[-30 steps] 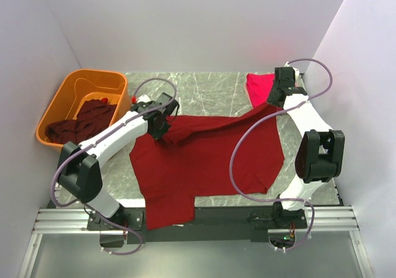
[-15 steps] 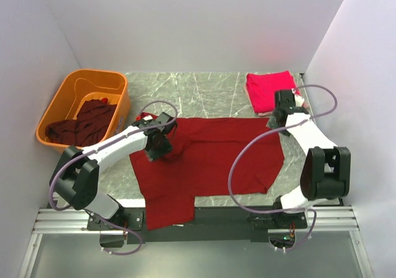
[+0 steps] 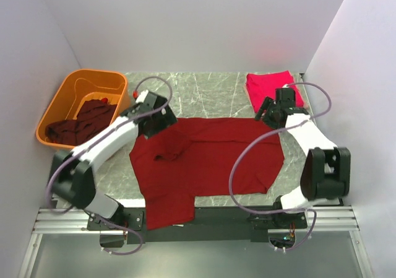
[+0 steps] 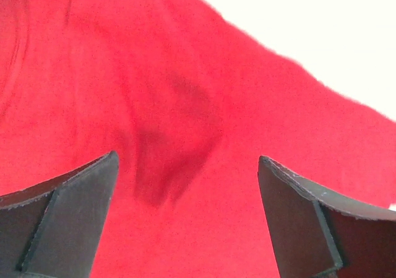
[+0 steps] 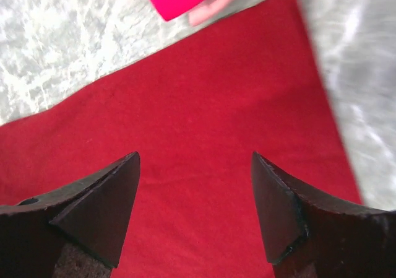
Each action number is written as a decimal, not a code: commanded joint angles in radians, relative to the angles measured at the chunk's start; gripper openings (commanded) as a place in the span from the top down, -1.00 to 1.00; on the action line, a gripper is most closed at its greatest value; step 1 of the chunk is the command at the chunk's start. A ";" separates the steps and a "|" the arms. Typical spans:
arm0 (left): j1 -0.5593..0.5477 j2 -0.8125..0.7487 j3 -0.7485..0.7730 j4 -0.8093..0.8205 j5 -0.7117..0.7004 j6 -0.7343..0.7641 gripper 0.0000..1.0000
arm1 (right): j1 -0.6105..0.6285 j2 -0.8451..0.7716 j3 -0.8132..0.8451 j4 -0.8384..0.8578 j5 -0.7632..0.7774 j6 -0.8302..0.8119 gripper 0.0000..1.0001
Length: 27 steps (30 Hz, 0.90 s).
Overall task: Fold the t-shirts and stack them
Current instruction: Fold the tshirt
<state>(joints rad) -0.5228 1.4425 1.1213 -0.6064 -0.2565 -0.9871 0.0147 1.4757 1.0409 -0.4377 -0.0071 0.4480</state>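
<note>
A dark red t-shirt lies spread nearly flat on the marble table, with a small wrinkle near its upper left corner. My left gripper hovers over that corner, open; in the left wrist view its jaws stand wide above the red t-shirt cloth with nothing between them. My right gripper sits open over the shirt's upper right corner, also holding nothing. A folded crimson-pink t-shirt lies just behind it.
An orange tub at the back left holds crumpled dark maroon t-shirts. White walls close in the table on three sides. The spread shirt's lower part hangs over the near table edge.
Both grippers have opened and let go of the red shirt, whose far edge now lies flat. The right gripper came nearer from the back corner; the left one dipped and rose again.
</note>
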 commanded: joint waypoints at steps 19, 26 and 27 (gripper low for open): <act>0.233 0.590 0.279 0.183 0.100 0.217 -0.99 | 0.008 0.429 0.234 -0.001 -0.051 -0.045 -0.57; 0.265 0.622 0.330 0.194 0.125 0.260 -0.99 | 0.005 0.544 0.378 -0.070 0.048 -0.063 -0.57; 0.267 0.633 0.347 0.195 0.129 0.266 -0.99 | 0.005 0.554 0.402 -0.073 0.056 -0.066 -0.57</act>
<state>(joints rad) -0.2741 2.0216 1.4338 -0.4217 -0.1375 -0.7704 0.0181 1.9903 1.3838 -0.4709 -0.0189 0.4065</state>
